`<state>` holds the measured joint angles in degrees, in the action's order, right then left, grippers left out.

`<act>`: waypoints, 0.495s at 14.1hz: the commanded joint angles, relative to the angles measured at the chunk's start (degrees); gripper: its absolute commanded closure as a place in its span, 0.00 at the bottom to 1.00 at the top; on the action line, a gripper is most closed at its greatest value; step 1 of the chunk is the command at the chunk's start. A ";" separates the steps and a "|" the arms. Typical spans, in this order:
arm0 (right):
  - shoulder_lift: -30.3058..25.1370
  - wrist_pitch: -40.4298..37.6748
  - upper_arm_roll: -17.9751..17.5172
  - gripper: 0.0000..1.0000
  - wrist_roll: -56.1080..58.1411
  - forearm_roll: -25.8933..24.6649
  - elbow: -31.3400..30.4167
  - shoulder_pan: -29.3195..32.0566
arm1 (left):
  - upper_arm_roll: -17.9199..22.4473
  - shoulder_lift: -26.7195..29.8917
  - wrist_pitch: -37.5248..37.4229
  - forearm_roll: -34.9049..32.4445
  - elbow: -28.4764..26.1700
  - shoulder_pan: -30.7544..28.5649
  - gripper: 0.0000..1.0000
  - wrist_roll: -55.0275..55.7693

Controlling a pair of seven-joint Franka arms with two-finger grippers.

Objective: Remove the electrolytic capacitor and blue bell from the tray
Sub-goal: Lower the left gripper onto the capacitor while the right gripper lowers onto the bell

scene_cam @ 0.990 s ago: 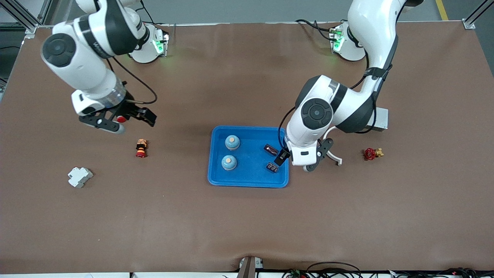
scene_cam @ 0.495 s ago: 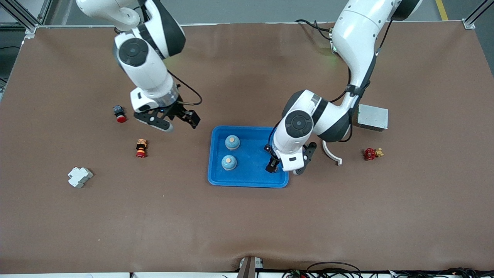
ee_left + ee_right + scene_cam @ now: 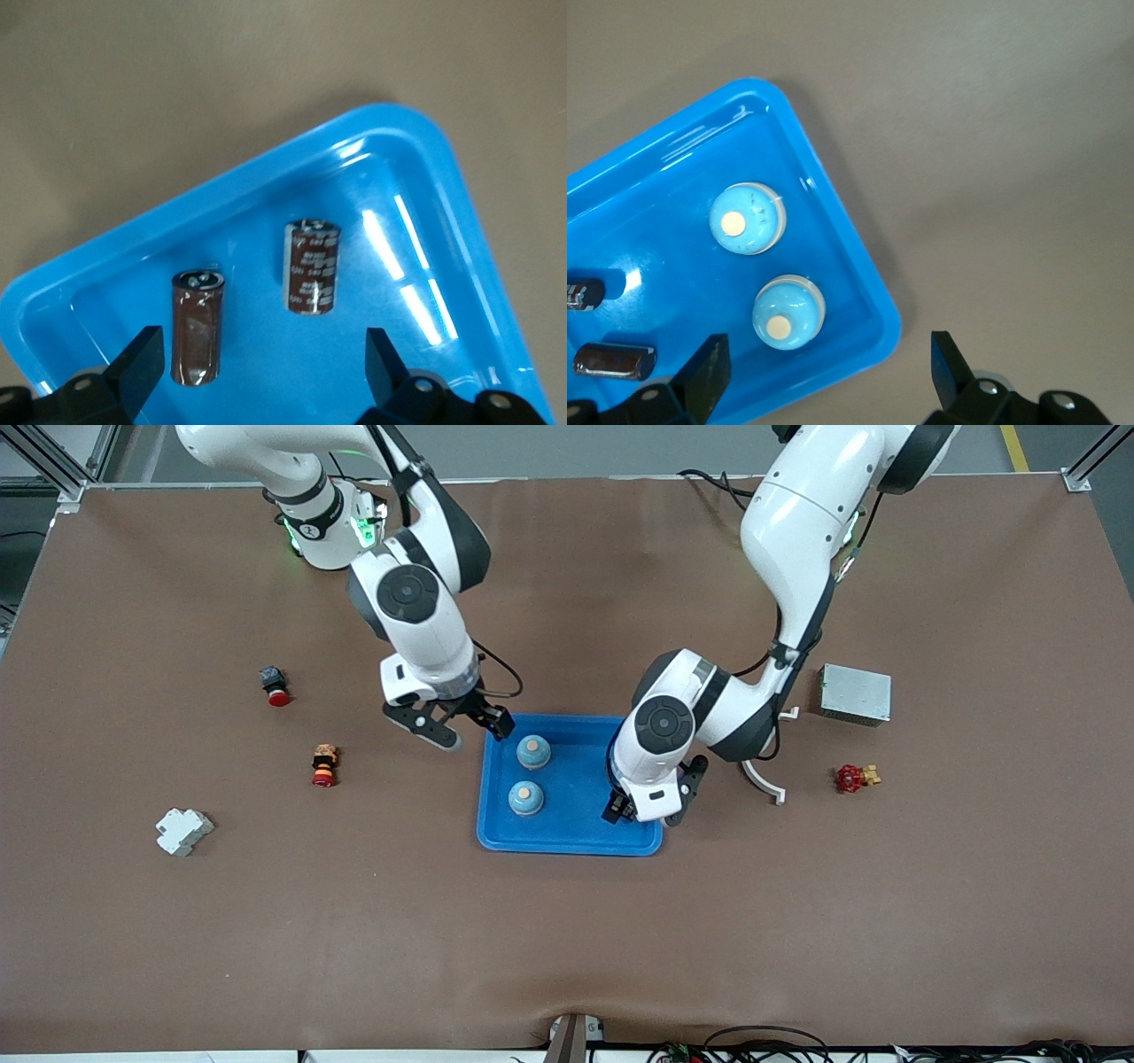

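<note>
Front cam sits high across the tabletop (image 3: 567,921), facing both arm bases along its top edge and taking in the whole surface. Left wrist cam looks down close on the blue tray (image 3: 266,190), at the corner with two capacitors (image 3: 312,266); right wrist cam looks down from a bit higher, probably, on the tray's corner with two bells (image 3: 747,219). All three views share the tray (image 3: 571,837); the right wrist view also catches the capacitors (image 3: 613,360) at its frame edge.
</note>
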<state>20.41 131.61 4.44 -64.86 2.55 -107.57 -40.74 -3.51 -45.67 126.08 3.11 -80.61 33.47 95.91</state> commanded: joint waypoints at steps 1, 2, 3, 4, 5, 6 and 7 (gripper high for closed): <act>6.46 -0.74 0.75 0.00 -2.20 -0.36 6.49 -1.80 | 0.35 -0.73 0.13 0.40 1.16 1.15 0.00 1.82; 8.31 -0.74 0.75 0.00 -2.29 -0.36 7.72 -2.06 | 0.35 -0.73 0.13 0.49 1.07 1.68 0.00 1.82; 10.07 -0.65 0.75 0.00 -2.90 -0.36 9.04 -2.24 | 0.35 -0.73 0.13 0.49 0.99 1.68 0.00 1.82; 12.17 -0.74 0.75 0.00 -3.69 -0.36 10.70 -2.41 | 0.35 -0.73 0.13 0.49 0.90 1.68 0.00 1.91; 13.93 -0.74 0.75 0.00 -4.21 -0.36 11.76 -2.85 | 0.35 -0.73 0.13 0.49 0.72 1.77 0.00 1.91; 15.17 -0.65 0.75 0.00 -4.31 -0.27 12.64 -3.03 | 0.35 -0.91 0.13 0.49 0.63 1.77 0.00 1.82; 16.05 -0.65 0.75 0.00 -4.31 -0.09 13.17 -3.29 | 0.35 -1.34 0.13 0.32 0.63 1.68 0.00 1.82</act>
<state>33.36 131.67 4.46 -67.51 2.55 -98.00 -42.79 -3.50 -46.15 126.09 3.11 -80.56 34.83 97.02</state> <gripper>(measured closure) 0.000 0.000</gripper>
